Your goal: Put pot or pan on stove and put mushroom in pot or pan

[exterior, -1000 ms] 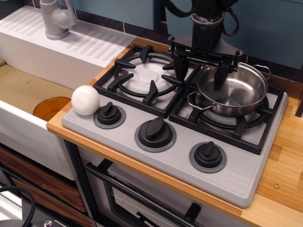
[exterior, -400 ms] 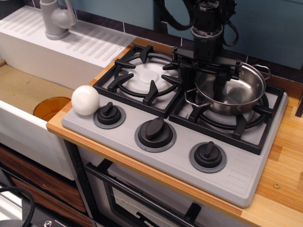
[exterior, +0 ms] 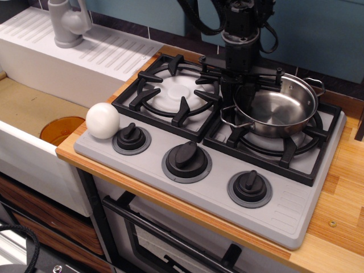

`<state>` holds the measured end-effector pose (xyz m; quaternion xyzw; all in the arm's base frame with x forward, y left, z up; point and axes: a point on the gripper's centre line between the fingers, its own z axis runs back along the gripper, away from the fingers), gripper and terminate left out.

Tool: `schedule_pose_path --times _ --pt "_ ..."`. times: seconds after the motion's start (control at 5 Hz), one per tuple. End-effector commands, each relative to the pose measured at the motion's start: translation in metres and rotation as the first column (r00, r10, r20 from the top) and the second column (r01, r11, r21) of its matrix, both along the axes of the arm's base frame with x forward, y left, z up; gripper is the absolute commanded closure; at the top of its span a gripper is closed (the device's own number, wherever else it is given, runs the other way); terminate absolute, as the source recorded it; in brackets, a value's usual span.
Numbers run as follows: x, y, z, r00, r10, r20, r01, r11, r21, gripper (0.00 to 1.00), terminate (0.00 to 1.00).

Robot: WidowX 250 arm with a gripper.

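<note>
The shiny steel pan (exterior: 284, 109) sits on the right burner grate of the grey stove (exterior: 296, 199). My gripper (exterior: 238, 95) hangs straight down at the pan's left rim. Its fingers are drawn close together, one outside and one inside the rim, so it looks shut on the rim. The near loop handle shows just below the fingers. The white mushroom (exterior: 102, 120) stands on the stove's front left corner, next to the left knob (exterior: 131, 137), far from the gripper.
The left burner grate (exterior: 170, 94) is bare. Two more knobs (exterior: 186, 159) (exterior: 249, 186) line the stove's front. A white ridged drainboard (exterior: 108, 54) with a grey tap (exterior: 68, 23) lies at the back left. An orange disc (exterior: 61, 129) lies in the sink.
The fingers, spread wide across the pan's left rim a second ago, have closed in on the rim. The pan and the mushroom have stayed in place.
</note>
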<state>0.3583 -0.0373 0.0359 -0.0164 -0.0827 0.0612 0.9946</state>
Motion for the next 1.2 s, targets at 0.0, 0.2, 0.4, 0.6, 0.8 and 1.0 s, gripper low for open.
schedule_pose_path --times 0.0,0.2,0.4,0.6,0.8,1.0 --pt "0.002 -0.001 0.044 0.999 -0.024 -0.027 0.025 0.999 0.021 1.00 0.00" --pt "0.008 0.007 0.065 0.997 -0.030 -0.064 0.032 0.999 0.032 1.00 0.00" --pt "0.016 0.022 0.070 0.996 -0.052 -0.074 0.054 0.998 0.034 1.00 0.00" --pt "0.023 0.046 0.075 0.993 -0.081 -0.086 0.085 0.996 0.041 1.00 0.00" --pt "0.027 0.072 0.081 0.989 -0.105 -0.101 0.111 0.993 0.051 1.00 0.00" --pt "0.031 0.094 0.080 0.987 -0.116 -0.110 0.123 0.991 0.050 1.00 0.00"
